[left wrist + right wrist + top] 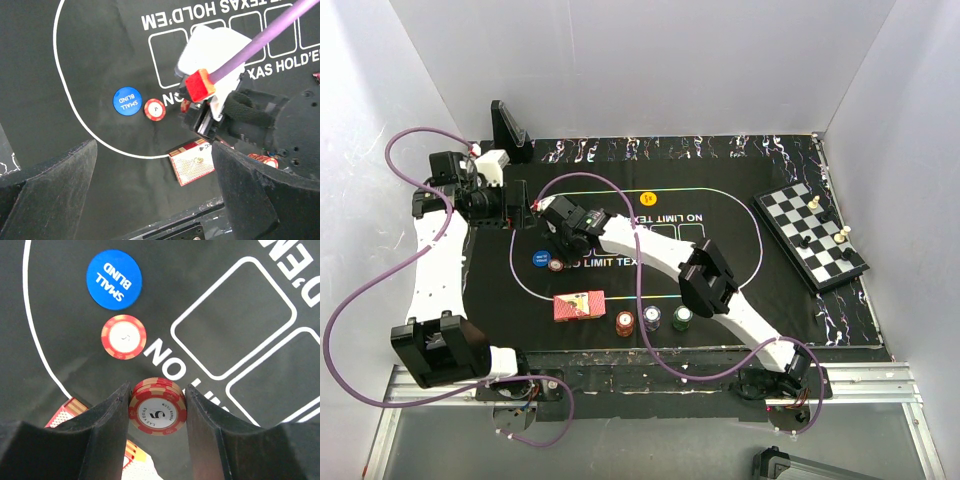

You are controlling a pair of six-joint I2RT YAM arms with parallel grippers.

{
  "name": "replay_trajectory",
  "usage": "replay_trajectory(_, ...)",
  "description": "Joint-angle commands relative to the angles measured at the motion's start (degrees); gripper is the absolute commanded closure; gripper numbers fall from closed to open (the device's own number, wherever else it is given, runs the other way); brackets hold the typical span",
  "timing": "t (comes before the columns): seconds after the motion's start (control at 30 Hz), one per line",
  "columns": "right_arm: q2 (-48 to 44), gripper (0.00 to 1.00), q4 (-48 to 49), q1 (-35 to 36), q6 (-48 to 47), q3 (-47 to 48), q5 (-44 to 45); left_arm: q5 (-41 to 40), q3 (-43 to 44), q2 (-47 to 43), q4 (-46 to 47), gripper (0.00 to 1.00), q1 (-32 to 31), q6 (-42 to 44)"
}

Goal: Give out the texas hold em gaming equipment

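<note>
While my right arm (660, 255) reaches from the frame's lower right across the mat (740, 215) toward its left side, my right gripper (157, 390) pinches a stack of red chips (158, 412) just below a lone red chip (123, 336), and my left gripper (154, 145) gapes wide.

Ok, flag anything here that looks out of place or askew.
The chessboard on the right side of the mat stands out: it lies at an angle to the mat's edges, with a few pieces on it, and belongs to another game. The red-backed card deck near the front is slightly skewed too. Nothing looks spilled or damaged.
</note>
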Motion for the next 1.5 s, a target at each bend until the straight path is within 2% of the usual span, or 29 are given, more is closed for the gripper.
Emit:
replay_trajectory(0.0,1.79,0.99,5.69,0.38,1.56,4.26,-2.48,2.32,0.01,-0.22,0.35,0.00,1.41,-0.34)
replay_trajectory(0.53,8.21,0.99,12.99,-0.58,5.96,6.02,-5.20,5.22,0.54,2.95,-0.17,0.00,3.52,-0.61)
replay_trajectory(0.77,9.79,0.59,13.25,-1.11,7.37,6.19,-7.91,7.95,0.89,3.91,-0.61,0.00,4.13,-0.43)
replay_trajectory(0.9,9.44,0.45,12.73,-1.37,7.20,6.10,-8.37,8.48,1.42,4.62,-0.87,0.00,4.66,-0.69)
replay_trajectory(1.1,7.34,0.28,11.23,-1.02,5.70,4.97,-7.32,8.65,1.95,3.92,-1.40,0.00,5.63,-0.87)
replay_trajectory(1.27,2.95,0.23,9.47,-0.94,4.74,2.60,-4.42,8.48,2.12,2.69,-1.49,0.00,6.42,-1.31)
replay_trajectory(1.47,-9.96,0.18,7.37,-2.08,1.92,-4.25,-0.20,6.20,1.77,1.54,-1.93,0.00,6.86,-0.08)
